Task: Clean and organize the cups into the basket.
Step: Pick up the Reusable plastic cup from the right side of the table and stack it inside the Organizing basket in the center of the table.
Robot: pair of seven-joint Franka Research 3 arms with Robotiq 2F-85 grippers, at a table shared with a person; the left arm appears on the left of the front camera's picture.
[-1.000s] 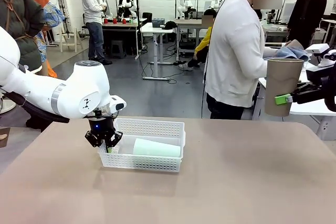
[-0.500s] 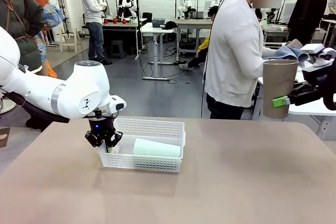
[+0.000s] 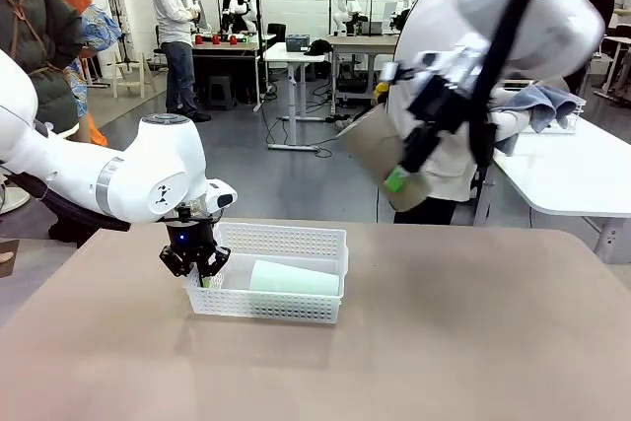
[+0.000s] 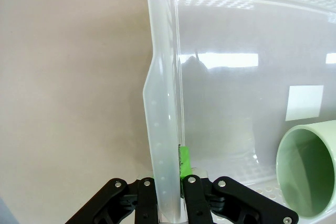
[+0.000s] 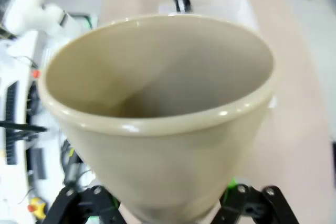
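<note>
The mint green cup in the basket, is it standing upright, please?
No, the mint green cup lies on its side inside the basket.

A person (image 3: 455, 173) in a white top stands at the far side of the tan counter (image 3: 473, 342). To the right, a blue-grey cloth (image 3: 544, 104) lies on a white counter (image 3: 572, 170). Farther off, people (image 3: 175, 36) stand at tables (image 3: 296, 51) on a grey floor (image 3: 286, 179).
</note>
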